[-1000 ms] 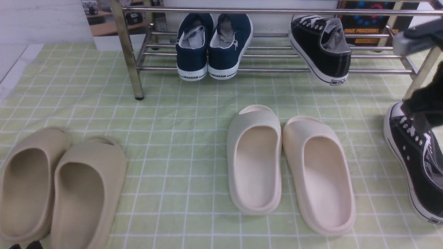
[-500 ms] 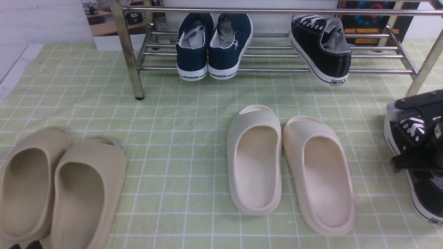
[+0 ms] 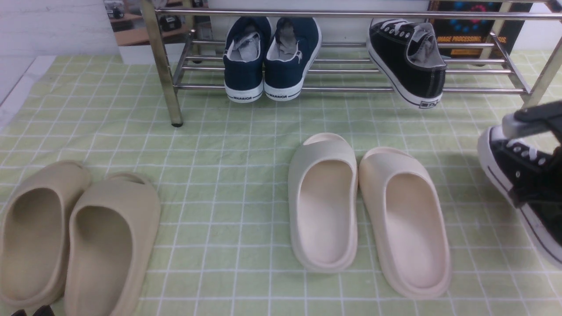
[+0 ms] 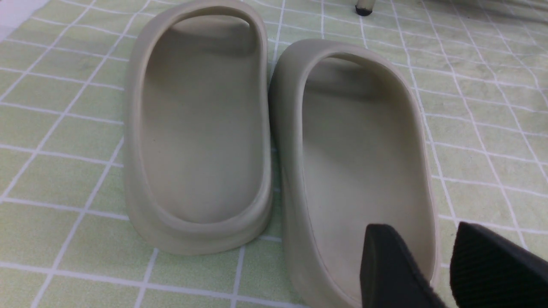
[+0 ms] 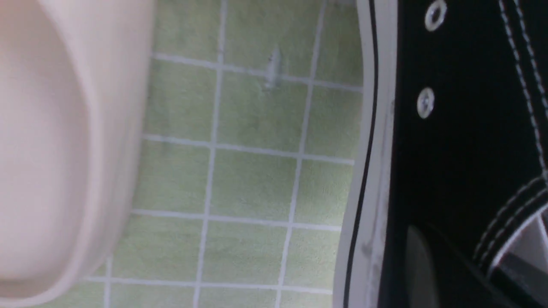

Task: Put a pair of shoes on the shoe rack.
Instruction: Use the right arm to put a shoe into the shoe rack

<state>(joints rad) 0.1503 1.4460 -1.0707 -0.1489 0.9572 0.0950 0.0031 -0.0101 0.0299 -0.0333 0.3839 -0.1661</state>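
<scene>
One black canvas sneaker [image 3: 408, 61] of the pair of shoes lies tilted on the lower bars of the chrome shoe rack [image 3: 342, 89], its heel hanging over the front bar. The other black sneaker [image 3: 509, 175] is at the far right edge, toe raised and pointing at the rack. My right gripper [image 3: 538, 191] is shut on that sneaker's side wall; the right wrist view shows the black canvas and white sole [image 5: 454, 128] with the gripper [image 5: 466, 273] clamped at the collar. My left gripper [image 4: 424, 239] hangs open over a beige slide [image 4: 359, 162], holding nothing.
Navy WARRIOR sneakers [image 3: 272, 57] stand on the rack's left half. Two cream slides [image 3: 369, 210] lie mid-cloth, two beige slides [image 3: 74, 237] at the front left. A green checked cloth [image 3: 228, 145] covers the table. The rack's right leg [image 3: 542, 83] stands just behind the held sneaker.
My right gripper came down over the sneaker on the cloth and shut on its side wall. The sneaker has since shifted, its toe lifted and moved a little left. The left arm is still.
</scene>
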